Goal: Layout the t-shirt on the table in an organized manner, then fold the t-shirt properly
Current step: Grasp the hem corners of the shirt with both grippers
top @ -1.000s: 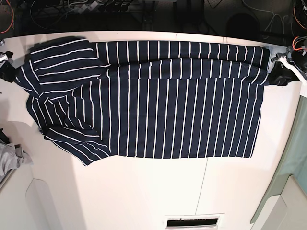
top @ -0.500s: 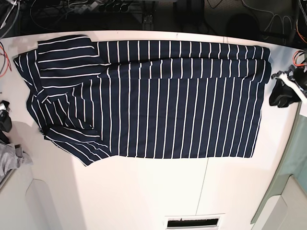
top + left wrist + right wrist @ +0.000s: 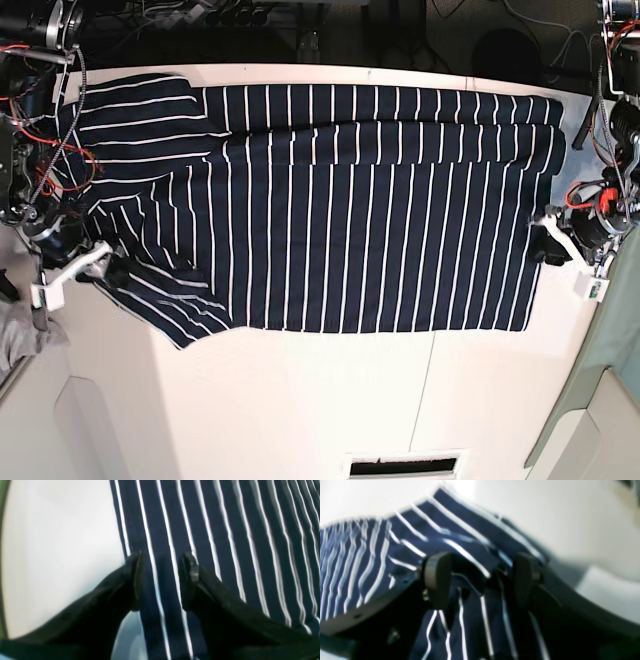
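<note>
The t-shirt (image 3: 340, 205) is lying spread across the white table (image 3: 300, 400), cables trailing behind, while the left gripper (image 3: 161, 577) and right gripper (image 3: 480, 580) are straddling its edges, jaws parted, gripping nothing.

We see a robotics lab: tangled black cables (image 3: 200, 15) behind the wide white smooth worktop (image 3: 300, 400), exposed red wiring (image 3: 60, 160).

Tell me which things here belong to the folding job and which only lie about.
Belong to the job:
- dark navy white-striped fabric t-shirt
- wide flat white table

Only lying about:
- small crumpled grey cloth
- tangled cables behind the table
</note>
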Robot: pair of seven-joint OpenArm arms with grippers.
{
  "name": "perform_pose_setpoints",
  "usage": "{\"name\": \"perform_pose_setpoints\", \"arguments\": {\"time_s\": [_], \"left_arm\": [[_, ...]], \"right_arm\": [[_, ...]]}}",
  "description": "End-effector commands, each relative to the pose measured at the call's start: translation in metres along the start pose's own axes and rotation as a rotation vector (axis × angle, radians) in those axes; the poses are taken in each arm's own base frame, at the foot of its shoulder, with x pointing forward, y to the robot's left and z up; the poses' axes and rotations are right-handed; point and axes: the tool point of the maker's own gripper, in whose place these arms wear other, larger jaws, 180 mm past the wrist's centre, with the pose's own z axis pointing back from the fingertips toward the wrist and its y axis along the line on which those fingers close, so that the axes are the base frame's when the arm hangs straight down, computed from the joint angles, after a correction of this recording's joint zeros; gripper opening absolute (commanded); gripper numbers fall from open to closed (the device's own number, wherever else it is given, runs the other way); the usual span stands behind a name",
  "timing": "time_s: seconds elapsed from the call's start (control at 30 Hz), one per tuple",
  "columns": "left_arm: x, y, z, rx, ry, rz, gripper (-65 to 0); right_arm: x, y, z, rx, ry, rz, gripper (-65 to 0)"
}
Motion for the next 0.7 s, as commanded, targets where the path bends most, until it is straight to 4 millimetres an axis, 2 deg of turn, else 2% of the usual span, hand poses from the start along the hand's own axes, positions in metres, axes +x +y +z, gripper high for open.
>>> {"name": "perform_pose_setpoints", "arguments": {"time_s": [0.0,0.1,0.23,0.37,0.43,0.53,0.67], "left_arm": [[0.033,0.011,-0.001,0.016,-0.076,-0.012,-39.1],[0.038,0.021,-0.021,0.053,-0.046,-0.039,-37.5],[0.04,0.04,-0.04,0.128,-0.031,-0.07,-35.5],[0.047,0.071,-0.044,0.241,-0.071,-0.019,-35.5],[0.044,0.078,-0.045,0.253,-0.056,0.011,-35.5],[0.04,0.079,-0.046,0.237,-0.056,0.082,-35.5],[0.043,0.061,-0.051,0.136,-0.086,0.154,-35.5]], "right_arm": [[0.023,0.002,-0.001,0.005,-0.061,0.007,-26.8],[0.014,0.006,-0.005,0.01,-0.046,-0.011,-26.8],[0.014,0.006,-0.005,0.007,-0.045,-0.011,-26.9],[0.012,0.006,-0.005,0.007,-0.036,-0.012,-26.9],[0.012,0.006,-0.005,0.007,-0.036,-0.011,-26.8],[0.013,0.006,-0.005,0.008,-0.038,-0.012,-26.9],[0.012,0.006,-0.005,0.008,-0.037,-0.012,-26.8]]}}
